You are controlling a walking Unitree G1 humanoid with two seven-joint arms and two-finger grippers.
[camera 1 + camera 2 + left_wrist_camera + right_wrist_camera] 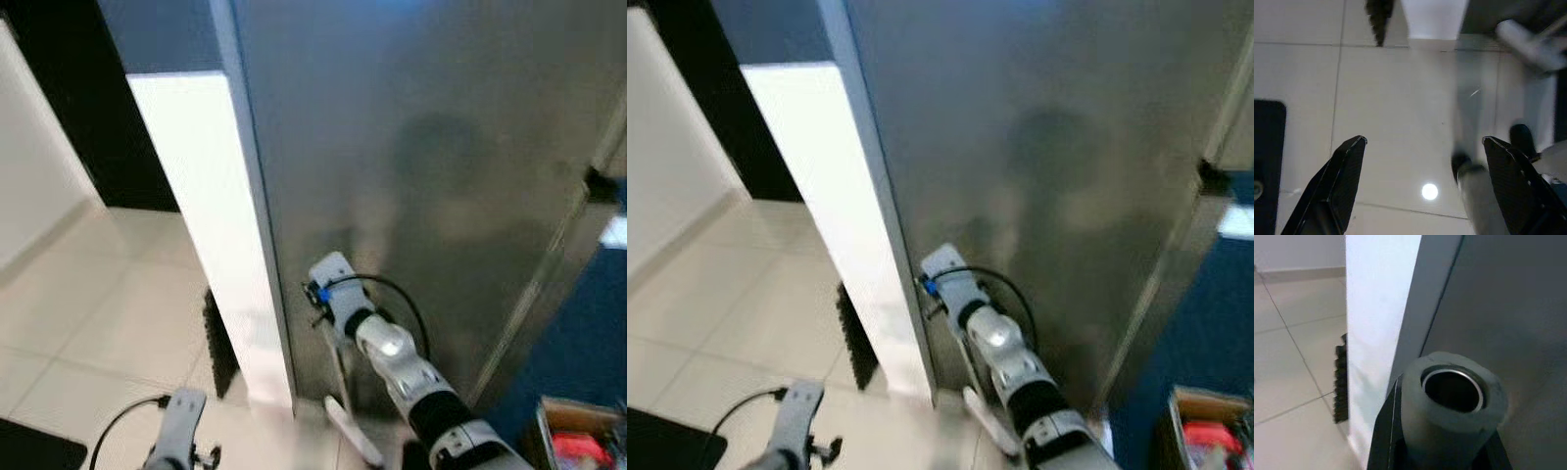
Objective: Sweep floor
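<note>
Holding a pale grey tubular handle [1452,416], the right end effector [1442,450] has its black fingers pressed against the tube's sides; the open tube end looks straight into the wrist camera. In the head views the right arm sits at lower centre of the frame, and below it a thin shaft runs down to a light-coloured head [355,433] resting on the tiled floor [88,323], close against the foot of a large grey panel [431,176]. This is most likely the sweeping tool. A dark bristled strip [217,343] stands at the base of the white column [211,225], just left of centre; whether it belongs to a brush cannot be told. The left end effector [1425,186] hangs at lower left, fingers spread wide with nothing between them, over bare tile. To sweep well, the grip should stay firm enough that the tube cannot twist, the head should stay flat on the tile, and strokes should pull away from the panel towards the open floor at left, clear of the column's corner. A cardboard box [578,436] with something red inside sits at lower right. No writing or brand is legible anywhere.
</note>
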